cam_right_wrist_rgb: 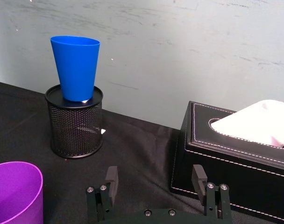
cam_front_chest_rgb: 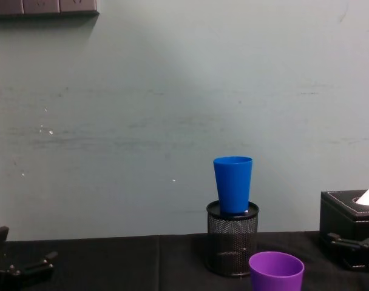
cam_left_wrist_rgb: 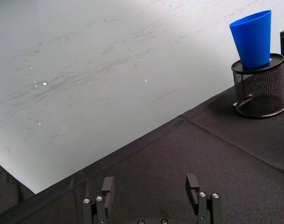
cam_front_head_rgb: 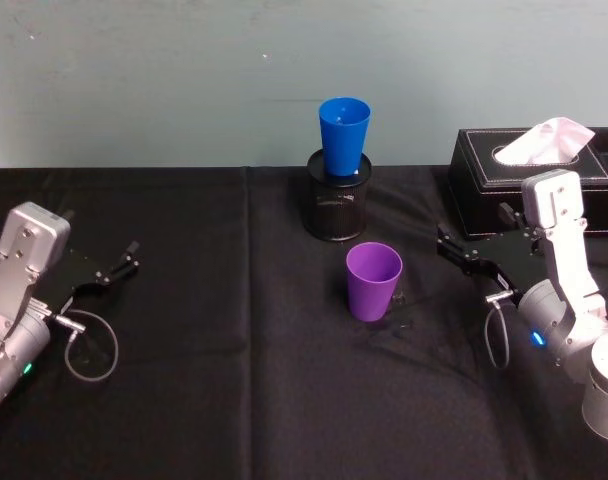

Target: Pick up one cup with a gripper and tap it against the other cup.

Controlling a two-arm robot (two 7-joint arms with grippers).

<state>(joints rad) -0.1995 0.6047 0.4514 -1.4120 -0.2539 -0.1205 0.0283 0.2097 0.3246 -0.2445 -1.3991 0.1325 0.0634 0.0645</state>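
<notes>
The purple tapered plastic tumbler (cam_front_head_rgb: 373, 280) is standing upright on the black tablecloth (cam_front_head_rgb: 234, 400), near the middle. Behind it, the bright blue tapered plastic tumbler (cam_front_head_rgb: 343, 135) is sitting upright on the upturned base of a black mesh pen holder (cam_front_head_rgb: 337, 205); the two cups are standing apart. The right gripper (cam_front_head_rgb: 446, 243) is hovering right of the purple tumbler, fingers spread and grasping nothing, in front of a black leather tissue box (cam_front_head_rgb: 529, 175). The left gripper (cam_front_head_rgb: 124, 260) is hovering at the table's left side, likewise released and empty.
</notes>
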